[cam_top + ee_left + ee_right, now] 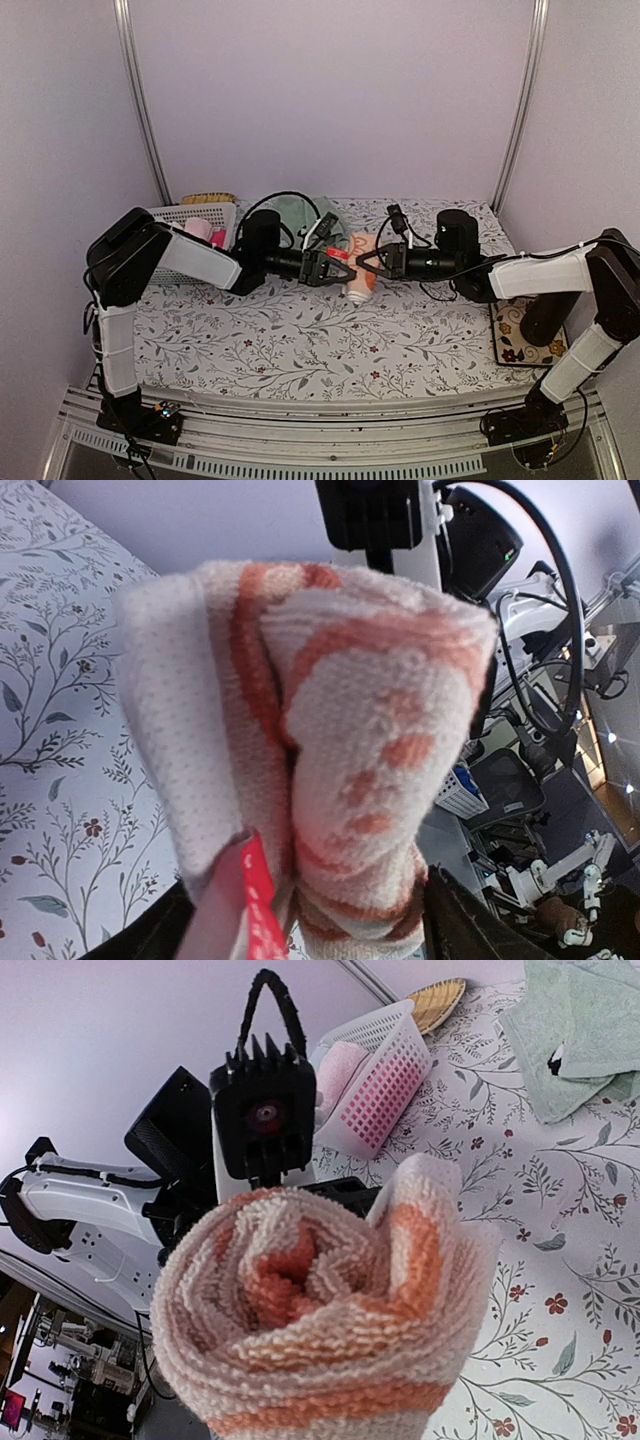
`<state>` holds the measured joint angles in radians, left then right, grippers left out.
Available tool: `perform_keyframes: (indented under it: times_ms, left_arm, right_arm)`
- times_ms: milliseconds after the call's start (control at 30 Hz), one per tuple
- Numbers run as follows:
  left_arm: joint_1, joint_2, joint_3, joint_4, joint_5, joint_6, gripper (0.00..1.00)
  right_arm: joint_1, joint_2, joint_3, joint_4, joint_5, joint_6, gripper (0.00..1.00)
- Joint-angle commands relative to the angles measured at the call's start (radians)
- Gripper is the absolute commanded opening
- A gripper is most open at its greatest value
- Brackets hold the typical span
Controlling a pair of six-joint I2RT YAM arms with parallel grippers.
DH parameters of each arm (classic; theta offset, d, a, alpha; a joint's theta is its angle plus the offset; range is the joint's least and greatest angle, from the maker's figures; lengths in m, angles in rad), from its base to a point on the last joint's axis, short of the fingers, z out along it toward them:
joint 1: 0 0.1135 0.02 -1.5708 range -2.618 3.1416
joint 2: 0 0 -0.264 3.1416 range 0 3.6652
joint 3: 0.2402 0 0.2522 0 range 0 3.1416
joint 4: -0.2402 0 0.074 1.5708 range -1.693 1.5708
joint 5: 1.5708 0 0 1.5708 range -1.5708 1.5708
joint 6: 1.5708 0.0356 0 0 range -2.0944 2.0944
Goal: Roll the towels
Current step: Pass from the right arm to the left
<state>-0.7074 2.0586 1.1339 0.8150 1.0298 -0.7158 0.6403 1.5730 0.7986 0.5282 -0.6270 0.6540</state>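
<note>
The orange-and-cream towel (360, 280) is rolled into a tight bundle and held well above the flowered tablecloth, between the two arms. My right gripper (364, 262) is shut on one end of it. The roll's spiral end (320, 1310) fills the right wrist view and hides the fingers. My left gripper (334, 265) faces it from the other side, jaws open. The roll (340, 730) sits between its dark fingers (470, 920), a red tag (262, 900) hanging by it. The mint green towel (300, 212) lies crumpled and flat at the back (570, 1040).
A white lattice basket (190, 218) holding a pink item (200, 230) stands at the back left (385, 1080), with a woven yellow piece (208, 198) behind it. A patterned mat (520, 335) lies under the right arm at the table's right edge.
</note>
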Motion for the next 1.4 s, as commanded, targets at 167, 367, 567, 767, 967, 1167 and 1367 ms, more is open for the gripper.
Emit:
perform_keyframes:
  times_ms: [167, 367, 567, 767, 967, 1167, 1367]
  left_arm:
    - [-0.047, -0.026, 0.07, -0.122, -0.011, 0.11, 0.73]
    - [-0.047, -0.008, 0.092, -0.158, -0.027, 0.12, 0.52]
    - [-0.049, -0.006, 0.122, -0.256, -0.077, 0.176, 0.32]
    - [-0.049, -0.011, 0.144, -0.336, -0.117, 0.191, 0.0]
    - [-0.024, -0.058, 0.109, -0.339, -0.118, 0.17, 0.0]
    - [0.097, -0.224, 0.035, -0.417, -0.124, 0.158, 0.0]
    - [0.238, -0.328, 0.054, -0.737, -0.237, 0.216, 0.0]
  right_arm:
    - [-0.003, 0.036, 0.043, -0.047, 0.111, 0.009, 0.03]
    - [-0.004, 0.035, 0.058, -0.081, 0.144, 0.012, 0.03]
    - [-0.002, 0.038, 0.07, -0.115, 0.19, 0.02, 0.04]
    - [0.004, 0.033, 0.079, -0.139, 0.22, 0.015, 0.12]
    - [-0.001, 0.002, 0.102, -0.225, 0.241, -0.028, 0.52]
    - [-0.043, -0.078, 0.112, -0.361, 0.258, -0.089, 0.82]
    - [-0.054, -0.126, 0.134, -0.507, 0.35, -0.151, 0.87]
